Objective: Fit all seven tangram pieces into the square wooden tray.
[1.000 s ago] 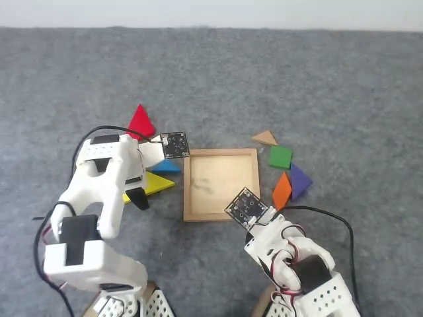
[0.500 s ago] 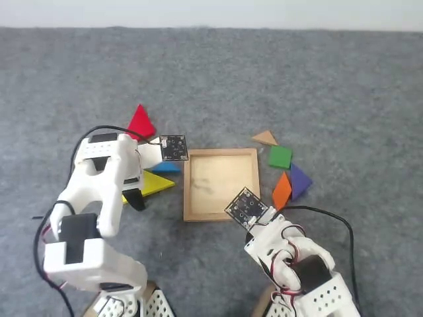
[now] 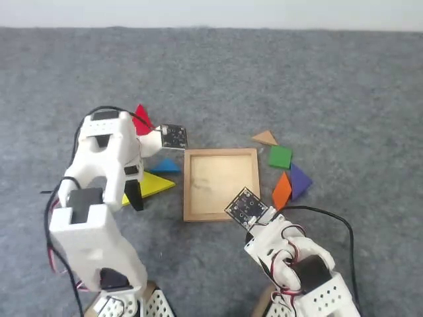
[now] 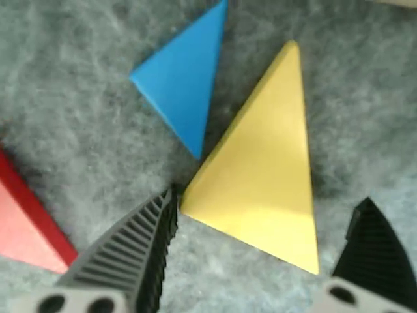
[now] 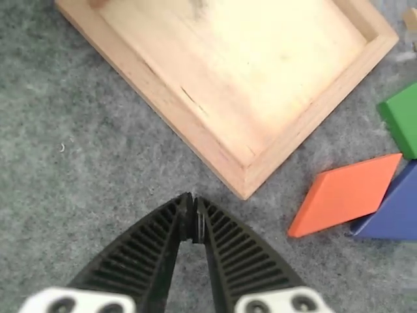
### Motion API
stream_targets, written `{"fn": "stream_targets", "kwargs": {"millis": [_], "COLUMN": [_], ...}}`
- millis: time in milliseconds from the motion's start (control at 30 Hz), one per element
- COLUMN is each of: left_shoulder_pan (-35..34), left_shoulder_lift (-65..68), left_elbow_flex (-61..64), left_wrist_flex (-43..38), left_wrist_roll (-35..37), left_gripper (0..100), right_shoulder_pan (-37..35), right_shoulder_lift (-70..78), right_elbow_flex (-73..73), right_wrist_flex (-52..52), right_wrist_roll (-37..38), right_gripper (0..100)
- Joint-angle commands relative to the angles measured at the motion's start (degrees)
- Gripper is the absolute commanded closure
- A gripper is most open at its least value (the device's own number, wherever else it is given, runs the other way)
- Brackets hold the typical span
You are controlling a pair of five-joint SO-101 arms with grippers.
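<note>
The square wooden tray point(image 3: 221, 211) lies at the table's middle with nothing inside. Left of it are a big yellow triangle point(image 3: 155, 183), a small blue triangle point(image 3: 166, 165) and a red triangle point(image 3: 140, 116) partly under my left arm. My left gripper point(image 4: 267, 201) hangs open over the yellow triangle point(image 4: 260, 189), one finger on each side of its corner, beside the blue triangle point(image 4: 186, 98). My right gripper point(image 5: 194, 210) is shut and holds nothing, just off the tray's near corner point(image 5: 246, 181). An orange parallelogram point(image 5: 342, 194) lies beside that corner.
Right of the tray are a tan triangle point(image 3: 266, 137), a green square point(image 3: 280, 156), the orange parallelogram point(image 3: 282, 189) and a purple triangle point(image 3: 301, 179). Grey carpet covers the table, with open room at the far side and far right.
My left arm has stretched toward the far side of the table and now covers more of the red triangle. The right arm and all the pieces have kept still.
</note>
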Motion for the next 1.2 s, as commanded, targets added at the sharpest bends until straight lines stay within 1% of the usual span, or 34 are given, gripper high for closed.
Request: {"fn": "stream_targets", "kwargs": {"millis": [0,67,167,233,367,600,733,900,1067,1167], "left_shoulder_pan": [-0.7,-0.7,-0.6,-0.6,0.6,2.1,1.8,0.8,0.7,0.7], "left_shoulder_lift": [-0.3,-0.4,-0.4,-0.4,-0.4,-0.4,-0.4,-0.4,-0.4,-0.4], "left_elbow_flex": [-2.8,-2.1,-2.0,-1.9,-0.6,-0.6,-0.7,-0.7,-0.6,-0.6], "left_wrist_flex": [2.0,0.8,-1.0,-1.1,-1.3,-1.3,-1.3,-1.3,-1.3,-1.3], "left_wrist_roll": [1.0,1.8,5.3,5.4,5.4,5.4,5.4,5.4,5.4,5.4], "left_gripper": [61,61,61,61,67,67,67,67,76,76], "right_shoulder_pan": [0.0,0.0,0.1,0.1,0.1,0.4,2.9,3.4,3.4,3.4], "right_shoulder_lift": [-0.8,-0.8,-0.8,-0.8,-0.8,-0.8,-0.8,-0.8,-0.8,-0.8], "right_elbow_flex": [0.9,0.9,0.9,0.9,0.9,0.9,0.9,0.9,0.9,0.9], "right_wrist_flex": [-1.0,-1.0,-1.0,-1.0,-1.0,-1.0,-1.0,-1.0,-1.0,-1.0], "right_wrist_roll": [0.4,0.4,0.4,0.4,0.4,0.4,0.4,0.4,0.4,0.4], "right_gripper": [98.9,98.9,98.9,98.9,98.9,98.9,98.9,98.9,98.9,98.9]}}
